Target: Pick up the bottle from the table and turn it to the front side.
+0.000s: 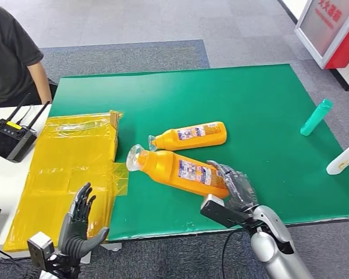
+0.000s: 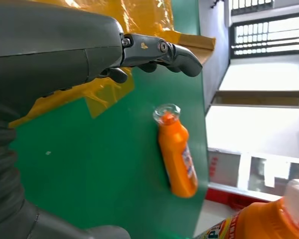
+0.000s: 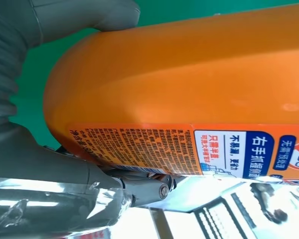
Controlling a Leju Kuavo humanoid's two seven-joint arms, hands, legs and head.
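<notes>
A yellow bag [image 1: 67, 168] lies at the green surface's [image 1: 260, 104] left edge. A teal bottle [image 1: 316, 117] and a white bottle [image 1: 345, 158] lie at its right. A black remote [image 1: 11, 137] sits beside a person [image 1: 12, 55].

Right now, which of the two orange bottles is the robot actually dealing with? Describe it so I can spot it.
Look at the green mat and find the two orange bottles, one lying near its middle and one held above it. It is the nearer orange bottle, closer to the robot, clear cap towards the yellow sheet. Unlike the farther orange bottle, its base end sits in the right hand.
</notes>
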